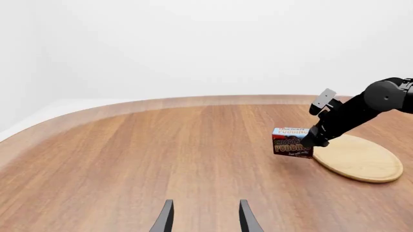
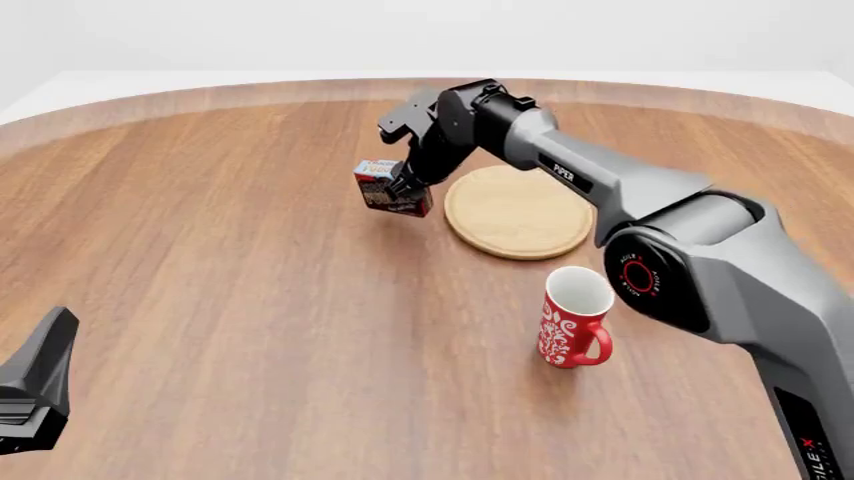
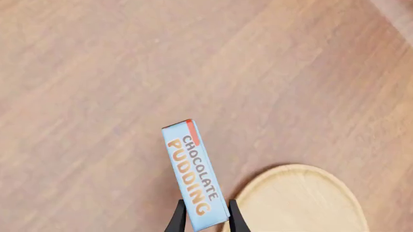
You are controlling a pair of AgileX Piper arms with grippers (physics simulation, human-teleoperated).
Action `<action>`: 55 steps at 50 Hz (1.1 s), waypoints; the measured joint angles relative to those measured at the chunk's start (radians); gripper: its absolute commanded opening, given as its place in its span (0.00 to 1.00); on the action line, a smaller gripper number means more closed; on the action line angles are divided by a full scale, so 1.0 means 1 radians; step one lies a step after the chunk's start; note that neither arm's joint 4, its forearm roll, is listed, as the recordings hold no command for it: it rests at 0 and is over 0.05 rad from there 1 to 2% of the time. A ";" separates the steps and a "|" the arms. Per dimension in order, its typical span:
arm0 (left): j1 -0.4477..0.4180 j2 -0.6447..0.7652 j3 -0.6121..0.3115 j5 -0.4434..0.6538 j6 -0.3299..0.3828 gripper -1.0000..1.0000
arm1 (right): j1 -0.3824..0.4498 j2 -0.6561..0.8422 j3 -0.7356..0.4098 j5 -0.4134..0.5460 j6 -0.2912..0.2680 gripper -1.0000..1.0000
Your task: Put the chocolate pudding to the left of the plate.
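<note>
wooden table (image 2: 240,300), chocolate pudding (image 2: 379,187); brown front, light blue top, red edges

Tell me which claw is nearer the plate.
Right. The right claw holds the pudding just left of the plate; the left claw sits far off, open, near the table's front-left.
</note>
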 measured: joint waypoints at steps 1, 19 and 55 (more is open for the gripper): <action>0.000 0.000 0.000 0.000 0.000 1.00 | 0.000 0.001 -0.002 0.001 0.000 0.00; 0.000 0.000 0.000 0.000 0.000 1.00 | -0.002 0.028 -0.046 0.039 0.001 0.00; 0.000 0.000 0.000 0.000 0.000 1.00 | 0.020 -0.025 -0.096 0.074 0.001 1.00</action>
